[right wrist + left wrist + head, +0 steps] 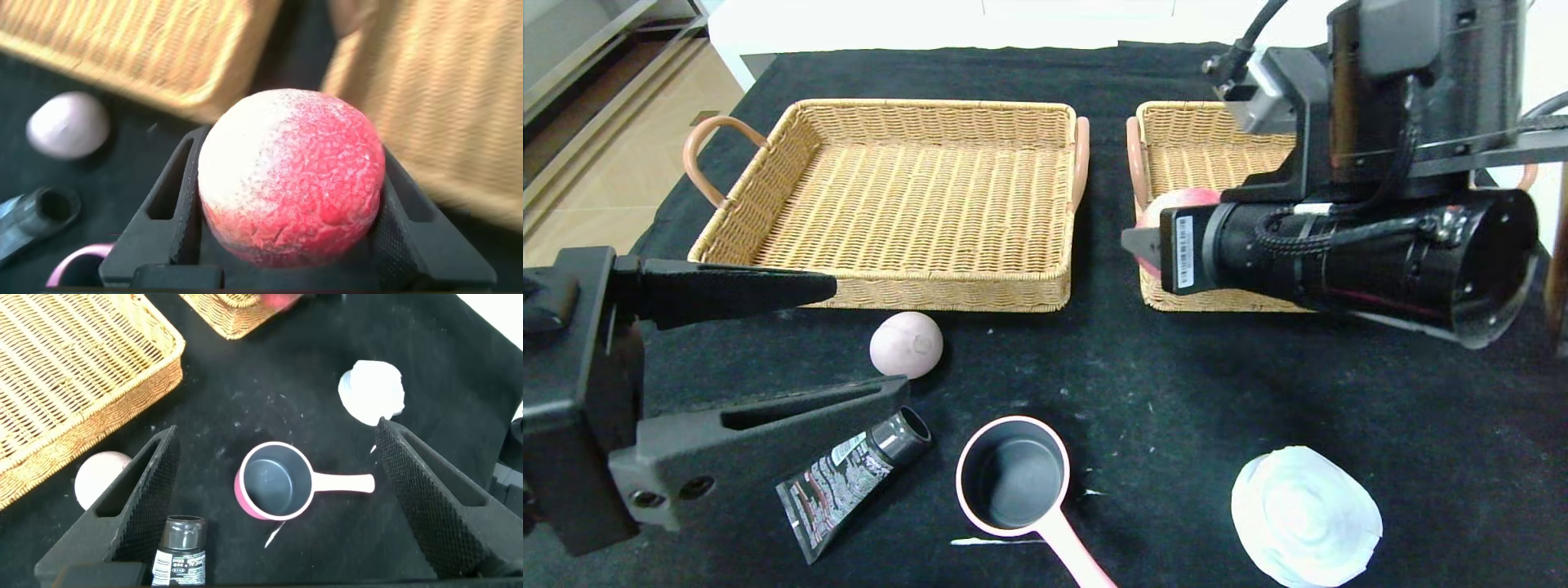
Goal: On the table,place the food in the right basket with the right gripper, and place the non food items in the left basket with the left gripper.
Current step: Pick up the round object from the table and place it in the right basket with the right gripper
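Observation:
My right gripper (1134, 242) is shut on the red-pink peach (1186, 201) and holds it above the front left corner of the right basket (1201, 147); the peach fills the right wrist view (290, 175). My left gripper (870, 336) is open and empty, up over the front left of the table (1192, 384). The pink pan (274, 480) lies below, between its fingers (151, 482). The black tube (849, 478), the mauve-grey ball (907, 344) and the white lid (1305, 516) lie on the cloth. The lemon is out of view.
The left basket (907, 204) stands empty at the back left. The two baskets have a narrow gap between their pink handles. A small white tear (996, 541) marks the cloth beside the pan handle. My right arm hides most of the right basket.

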Controlling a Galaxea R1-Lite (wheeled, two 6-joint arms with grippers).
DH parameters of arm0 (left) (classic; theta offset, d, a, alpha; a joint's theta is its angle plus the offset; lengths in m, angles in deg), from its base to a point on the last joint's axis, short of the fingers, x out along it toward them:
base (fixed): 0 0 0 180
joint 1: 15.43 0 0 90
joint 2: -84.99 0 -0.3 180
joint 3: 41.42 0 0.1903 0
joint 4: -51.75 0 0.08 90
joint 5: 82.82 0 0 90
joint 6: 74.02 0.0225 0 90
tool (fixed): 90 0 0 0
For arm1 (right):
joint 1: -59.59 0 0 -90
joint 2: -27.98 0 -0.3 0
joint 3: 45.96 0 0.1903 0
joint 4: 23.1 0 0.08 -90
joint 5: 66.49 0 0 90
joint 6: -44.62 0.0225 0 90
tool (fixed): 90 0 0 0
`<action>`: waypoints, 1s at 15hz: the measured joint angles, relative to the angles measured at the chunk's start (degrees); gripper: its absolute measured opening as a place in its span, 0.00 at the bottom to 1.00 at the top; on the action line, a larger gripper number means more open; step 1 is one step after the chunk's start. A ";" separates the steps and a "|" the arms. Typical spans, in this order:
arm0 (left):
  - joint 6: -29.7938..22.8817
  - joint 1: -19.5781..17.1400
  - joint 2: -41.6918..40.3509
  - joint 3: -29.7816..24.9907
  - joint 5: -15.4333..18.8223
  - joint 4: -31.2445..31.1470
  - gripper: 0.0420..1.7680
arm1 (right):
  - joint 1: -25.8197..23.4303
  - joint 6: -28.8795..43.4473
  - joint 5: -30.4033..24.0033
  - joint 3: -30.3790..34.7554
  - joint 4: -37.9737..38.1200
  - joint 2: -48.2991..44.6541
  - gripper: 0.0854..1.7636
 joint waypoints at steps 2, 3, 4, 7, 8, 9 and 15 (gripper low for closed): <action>0.02 -0.02 0.00 0.00 0.00 0.00 0.97 | -5.05 -1.33 -2.66 -0.05 -0.18 -1.50 0.63; 0.02 -0.02 0.00 0.00 0.00 0.00 0.97 | -7.55 -1.93 -3.54 -0.05 -0.16 -2.07 0.63; 0.02 -0.02 0.00 0.00 0.00 0.00 0.97 | -9.97 -2.86 -4.08 -0.05 -0.21 -2.54 0.63; 0.02 -0.06 0.00 0.00 0.00 0.00 0.97 | -17.40 -5.99 -4.47 0.00 -0.38 -3.15 0.63; 0.02 -0.09 0.00 0.00 0.00 0.00 0.97 | -19.49 -6.51 -5.18 0.00 -0.43 -3.23 0.63; 0.02 -0.09 0.00 0.00 0.02 0.00 0.97 | -21.55 -6.92 -6.24 0.00 -0.46 -3.32 0.63; 0.02 -0.09 0.00 0.00 0.02 0.00 0.97 | -33.16 -7.11 -8.55 -0.38 -2.44 -2.90 0.63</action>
